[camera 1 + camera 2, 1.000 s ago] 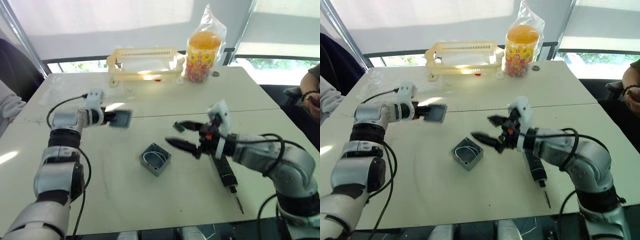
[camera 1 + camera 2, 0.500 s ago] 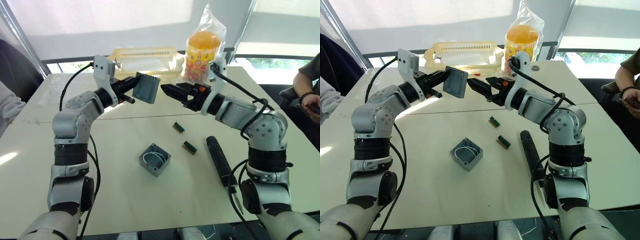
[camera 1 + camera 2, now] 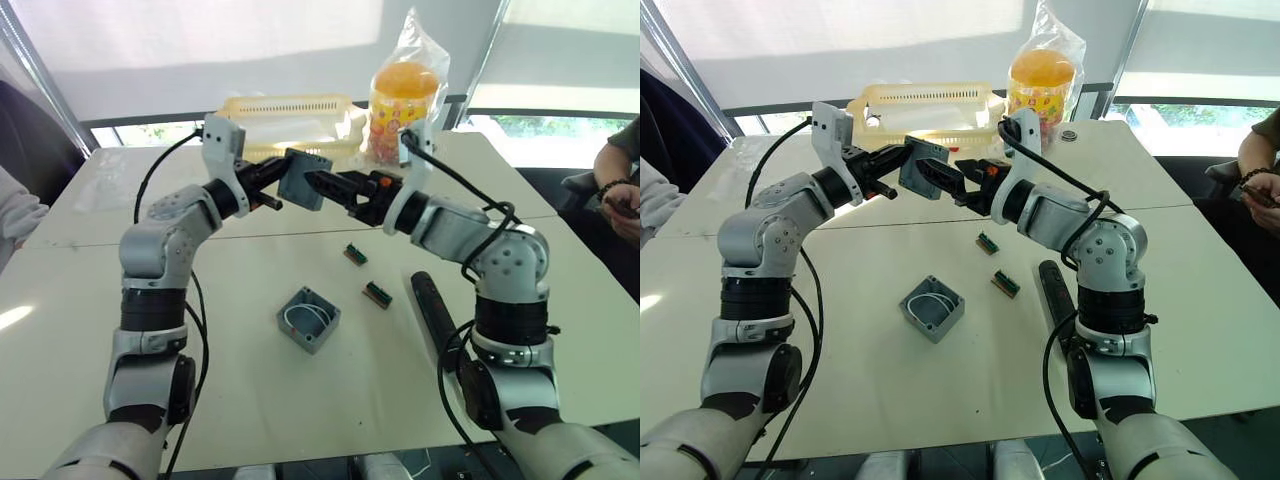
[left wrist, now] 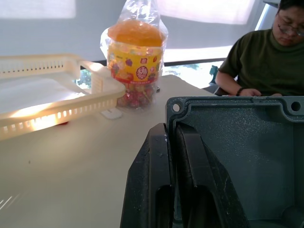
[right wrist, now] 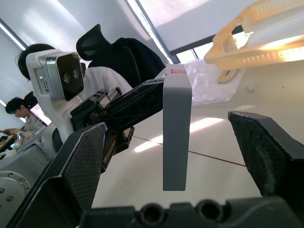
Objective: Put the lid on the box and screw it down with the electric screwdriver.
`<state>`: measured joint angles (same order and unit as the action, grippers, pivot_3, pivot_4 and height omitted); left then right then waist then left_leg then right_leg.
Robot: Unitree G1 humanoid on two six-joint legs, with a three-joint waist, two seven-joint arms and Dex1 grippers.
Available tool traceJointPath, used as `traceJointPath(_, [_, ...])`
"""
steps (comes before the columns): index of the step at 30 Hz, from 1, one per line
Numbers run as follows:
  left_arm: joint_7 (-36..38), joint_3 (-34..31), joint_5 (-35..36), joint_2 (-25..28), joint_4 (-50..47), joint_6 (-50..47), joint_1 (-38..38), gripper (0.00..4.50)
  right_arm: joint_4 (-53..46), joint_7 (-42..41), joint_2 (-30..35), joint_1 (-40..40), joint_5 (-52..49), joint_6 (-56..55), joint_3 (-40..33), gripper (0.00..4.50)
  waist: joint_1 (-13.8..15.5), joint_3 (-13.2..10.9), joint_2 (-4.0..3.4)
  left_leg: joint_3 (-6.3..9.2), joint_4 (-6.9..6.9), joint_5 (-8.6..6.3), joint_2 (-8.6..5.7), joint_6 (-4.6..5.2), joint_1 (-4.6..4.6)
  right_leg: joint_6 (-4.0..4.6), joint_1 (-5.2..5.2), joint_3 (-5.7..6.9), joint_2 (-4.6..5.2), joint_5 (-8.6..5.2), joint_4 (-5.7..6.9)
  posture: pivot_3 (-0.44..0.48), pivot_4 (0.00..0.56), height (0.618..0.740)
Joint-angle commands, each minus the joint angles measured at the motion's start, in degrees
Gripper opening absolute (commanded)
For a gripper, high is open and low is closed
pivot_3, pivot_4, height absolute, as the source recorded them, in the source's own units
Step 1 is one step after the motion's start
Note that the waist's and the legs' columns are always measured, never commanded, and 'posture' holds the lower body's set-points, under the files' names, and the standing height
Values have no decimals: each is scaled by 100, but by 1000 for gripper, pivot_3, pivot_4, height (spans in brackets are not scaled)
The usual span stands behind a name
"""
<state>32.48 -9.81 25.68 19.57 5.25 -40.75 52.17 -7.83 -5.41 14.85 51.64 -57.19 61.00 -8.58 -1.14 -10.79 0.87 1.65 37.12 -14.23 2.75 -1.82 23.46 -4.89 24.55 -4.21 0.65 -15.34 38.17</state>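
While the lid is raised above the table, a handover looks under way.
Lid (image 3: 303, 177): pinched on edge by the left gripper (image 3: 281, 183), near the basket (image 3: 925, 106).
Right gripper (image 5: 166, 156): spread wide, the lid between its fingers, untouched.
Box (image 3: 308, 319): open on the table, below.
Electric screwdriver (image 3: 436, 317): laid right of the box.
Next: the right gripper must close on the lid and take it from the left.

Both arms: silver-grey rounded shells joined by black ribbed joint bands. 1 black cable loops along each arm. A white camera housing sits on each wrist; the left one (image 5: 56, 78) carries 2 dark lenses. Left gripper (image 3: 902, 166) and right gripper (image 3: 936, 178): 2 black tapered fingers each.
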Motion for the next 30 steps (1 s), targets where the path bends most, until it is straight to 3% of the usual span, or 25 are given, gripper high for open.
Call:
traceJointPath(1, [-38, -38, 160, 2, -329, 85, 218, 56, -244, 10, -53, -7, -55, -5, -94, 4500, -1, 0, 0, 0, 0, 0, 0, 0, 0, 0, 0, 0, 0, 0, 0, 0, 150, 740])
traceJointPath(4, [-51, -48, 217, 16, -346, 77, 213, 56, -239, 23, -94, -49, -38, -12, -69, 4500, -2, 0, 0, 0, 0, 0, 0, 0, 0, 0, 0, 0, 0, 0, 0, 0, 150, 740])
traceJointPath(6, [-57, -49, 245, 33, -359, 74, 198, 0, -234, 28, -111, -67, -25, -24, -57, 3942, -2, 0, 0, 0, 0, 0, 0, 0, 0, 0, 0, 0, 0, 0, 0, 0, 150, 740])
traceJointPath(8, [-63, -52, 269, 40, -386, 61, 188, 0, -224, 31, -117, -75, -14, -23, -54, 3094, -3, 0, 0, 0, -1, 0, 0, 0, 0, 0, 0, 0, 0, 0, -1, 0, 150, 740])
traceJointPath(13, [-79, -51, 335, 32, -442, 35, 181, 0, -204, 46, -135, -83, 3, -34, -69, 430, -3, -1, 0, 0, -2, 0, 0, 0, 0, 0, 0, 0, -1, 0, -2, 0, 150, 740])
traceJointPath(14, [-81, -46, 345, 38, -448, 37, 173, 0, -200, 58, -148, -83, 7, -39, -81, 130, -3, -2, -2, 2, -2, 0, 0, 0, 0, 0, 0, 1, -1, 0, -3, 0, 150, 740])
traceJointPath(19, [38, -9, 354, 155, -432, 6, 54, 0, -244, 12, -146, -97, 9, -78, -113, 134, -3, -2, -2, 1, -2, 0, 0, 0, 0, 0, 0, 1, -1, 0, -3, 0, 150, 740])
traceJointPath(22, [270, -12, 498, 266, -471, -100, -33, 1011, -404, -133, -126, -156, 122, -275, -48, 134, -10, -2, -3, 1, -3, 0, 0, 0, 0, 0, 0, 1, -1, 0, -4, 0, 150, 740])
traceJointPath(26, [599, -218, 890, 592, -511, -451, -134, 2997, -885, -482, 201, -370, 839, -820, 336, 134, -9, -3, -3, 1, -4, 0, 0, 0, 0, 0, 0, 1, -1, -1, -6, 0, 150, 740])
traceJointPath(30, [1093, -344, 1058, 1391, -403, -750, -353, 2997, -2178, -1483, 1649, -1047, 2361, -1744, 1564, 134, -18, -4, -4, 1, -9, -1, 0, 1, 0, -1, 1, 2, -1, -2, -11, 0, 150, 740])
